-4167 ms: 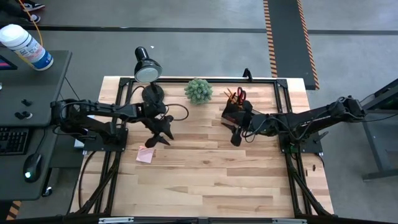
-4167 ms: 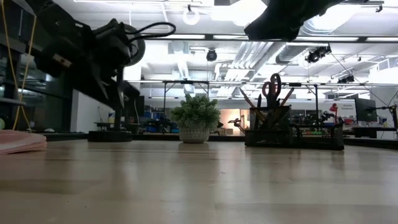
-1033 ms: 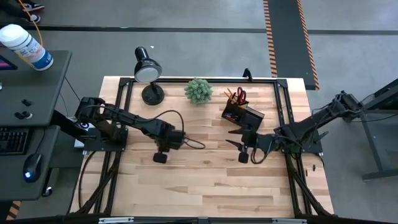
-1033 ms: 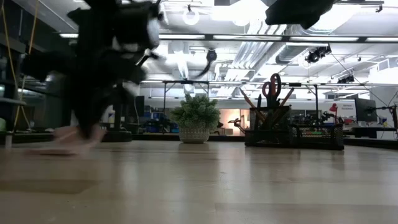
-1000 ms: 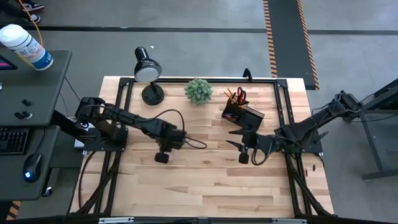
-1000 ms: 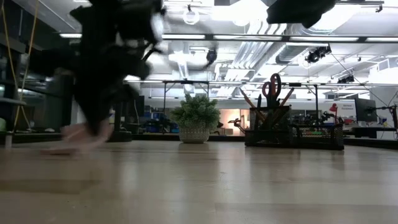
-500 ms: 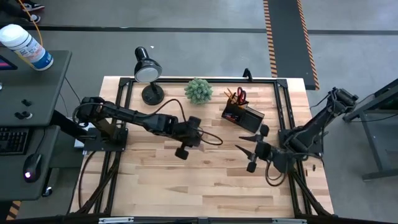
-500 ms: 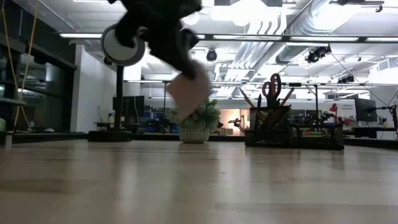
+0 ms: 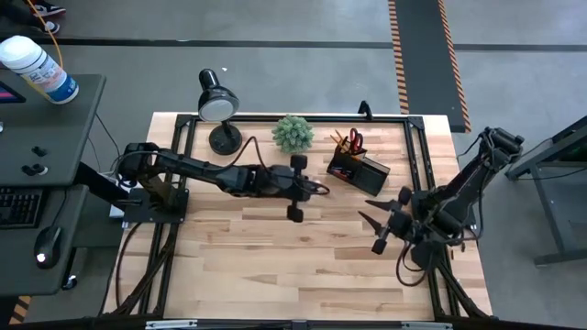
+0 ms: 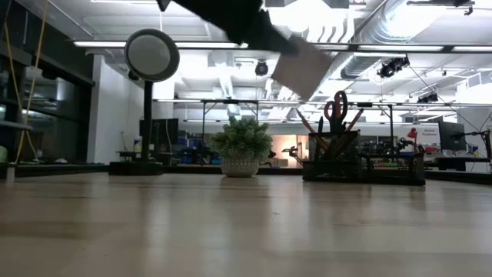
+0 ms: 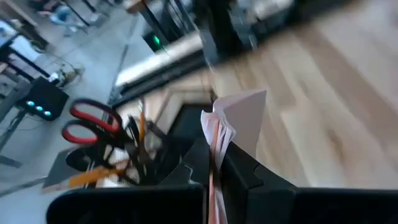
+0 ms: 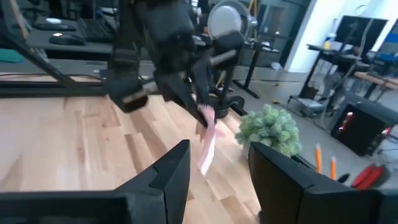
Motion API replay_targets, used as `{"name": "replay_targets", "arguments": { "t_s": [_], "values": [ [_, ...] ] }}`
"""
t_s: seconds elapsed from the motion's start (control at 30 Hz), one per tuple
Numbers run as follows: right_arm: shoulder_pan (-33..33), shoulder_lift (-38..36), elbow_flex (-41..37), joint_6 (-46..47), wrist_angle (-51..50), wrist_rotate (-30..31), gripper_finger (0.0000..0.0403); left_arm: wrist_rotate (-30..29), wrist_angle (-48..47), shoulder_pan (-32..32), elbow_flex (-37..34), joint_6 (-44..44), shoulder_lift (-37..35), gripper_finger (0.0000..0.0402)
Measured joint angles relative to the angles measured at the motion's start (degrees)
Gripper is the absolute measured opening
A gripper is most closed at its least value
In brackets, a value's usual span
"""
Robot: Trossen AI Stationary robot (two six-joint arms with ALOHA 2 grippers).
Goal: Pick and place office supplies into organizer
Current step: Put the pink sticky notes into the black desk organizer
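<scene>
Left claw point(image 9: 294, 188) is clamped on the pink pad point(image 12: 207, 140), carried above the surface point(image 9: 275, 266) near the organizer point(image 9: 356, 169). Right claw point(image 9: 389, 223) waits with fingers apart, near the surface's right edge.

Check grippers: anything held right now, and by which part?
Left gripper is shut on the pink sticky-note pad, pinching one edge, the rest sticking out past the fingers. Right gripper is open and holds nothing.
</scene>
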Motion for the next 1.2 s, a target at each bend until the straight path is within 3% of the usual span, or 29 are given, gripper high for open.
{"name": "replay_targets", "arguments": {
  "t_s": [0.2, 0.4, 0.73, 1.2],
  "values": [
    [-1.7, 0.0, 0.0, -1.7, -0.1, -0.1, 0.0153, 0.3, 11.6, 0.0, 0.0, -7.0, -0.1, 0.0],
    [-3.8, 0.0, 0.0, -3.3, 2.1, -1.6, 0.0154, 4.3, 19.4, 0.0, 0.0, -9.4, -0.1, 0.0],
    [-7.1, 0.0, 0.0, -18.1, 17.4, -1.9, 0.0154, 6.1, 25.0, -0.1, 0.0, -10.2, -0.1, 0.0],
    [-12.8, 0.0, 0.0, -20.6, 20.8, -5.3, 0.0153, 6.5, 27.6, 0.0, 0.0, -10.3, -0.1, 0.0]
  ]
}}
